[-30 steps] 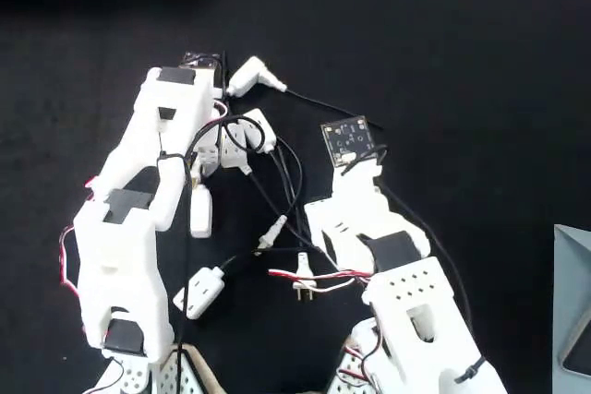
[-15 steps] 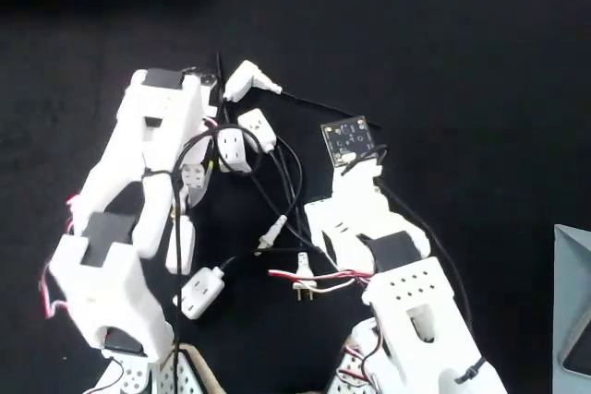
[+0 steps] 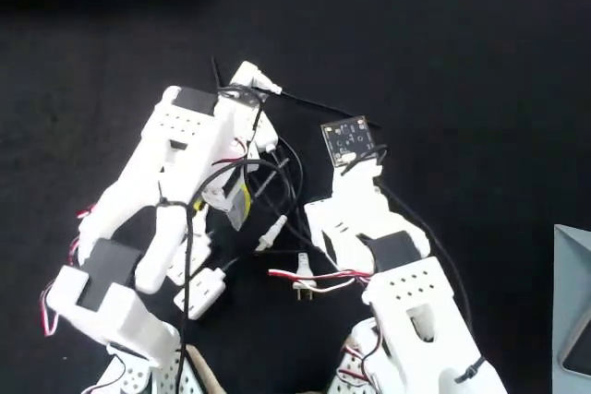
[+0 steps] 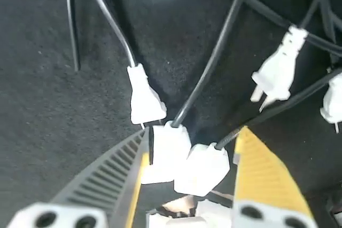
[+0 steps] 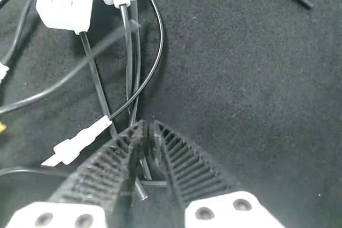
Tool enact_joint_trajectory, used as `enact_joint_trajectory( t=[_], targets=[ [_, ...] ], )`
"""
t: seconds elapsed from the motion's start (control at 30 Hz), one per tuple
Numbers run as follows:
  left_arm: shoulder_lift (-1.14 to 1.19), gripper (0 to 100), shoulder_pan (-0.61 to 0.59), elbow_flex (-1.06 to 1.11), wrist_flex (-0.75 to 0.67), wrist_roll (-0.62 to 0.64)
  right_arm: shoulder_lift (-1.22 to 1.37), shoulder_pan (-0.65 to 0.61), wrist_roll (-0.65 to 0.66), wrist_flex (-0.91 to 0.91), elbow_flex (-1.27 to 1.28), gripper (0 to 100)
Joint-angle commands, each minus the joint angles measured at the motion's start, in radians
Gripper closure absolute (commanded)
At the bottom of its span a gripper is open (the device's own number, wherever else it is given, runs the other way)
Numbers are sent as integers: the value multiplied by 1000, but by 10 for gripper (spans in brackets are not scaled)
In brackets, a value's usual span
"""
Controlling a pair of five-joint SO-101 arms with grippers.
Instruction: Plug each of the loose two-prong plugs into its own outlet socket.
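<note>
Tangling seems the main risk: a loose plug (image 4: 143,102) lies on the tabletop (image 4: 43,52) just beside two white bodies (image 4: 206,169) inside the left pincer (image 4: 193,132). I cannot tell whether it clamps them. The right pincer (image 5: 144,129), closed on nothing, is above the cords.

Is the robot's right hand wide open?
No, the right hand is squeezed shut, with its two tips touching each other.
</note>
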Motion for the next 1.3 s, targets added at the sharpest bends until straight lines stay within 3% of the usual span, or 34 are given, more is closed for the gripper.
enact_joint_trajectory(
  t=[0.0, 0.3, 0.6, 0.93, 1.17, 1.27],
  targets=[
    [-114, 737, -42, -7, -2, -32, -15, 15, 0, -17, -4, 984],
    [-439, 778, -280, 128, -11, -32, -13, 0, -8, 91, -119, 982],
    [-689, 780, -450, 561, -281, 5, 19, -287, -69, 150, -248, 980],
    [-792, 780, -700, 822, -569, 176, 490, -420, -169, 64, -498, 979],
    [-790, 780, -785, 911, -683, 201, 803, -433, -227, 74, -688, 857],
    [-798, 780, -789, 920, -692, 201, 885, -442, -229, 68, -753, 857]
  ],
)
